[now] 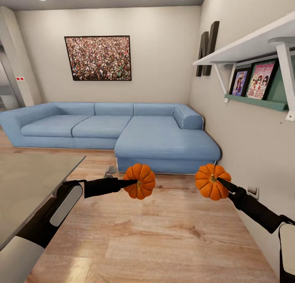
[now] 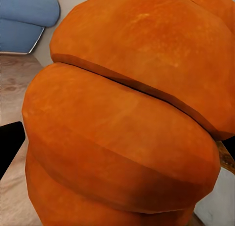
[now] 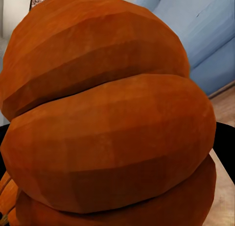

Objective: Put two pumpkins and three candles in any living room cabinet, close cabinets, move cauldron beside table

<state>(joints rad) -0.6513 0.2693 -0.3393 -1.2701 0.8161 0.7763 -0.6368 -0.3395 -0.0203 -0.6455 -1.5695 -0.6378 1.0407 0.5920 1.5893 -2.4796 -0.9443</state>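
- Left hand (image 1: pixel 132 184) clenched on one pumpkin (image 1: pixel 140 181), carried in the air above the wood floor (image 1: pixel 164 238).
- Right hand (image 1: pixel 220 181) grasping the other pumpkin (image 1: pixel 211 181) at about the same height, well apart from the first.
- Glossy grey tabletop (image 1: pixel 28 184) just outside the left hand, low.
- Blue corner sofa (image 1: pixel 123 131) beyond both hands.
- White wall shelf (image 1: pixel 250 43) above the right hand.
- Orange ribs close up in the left wrist view (image 2: pixel 127 118) and the right wrist view (image 3: pixel 112 128).
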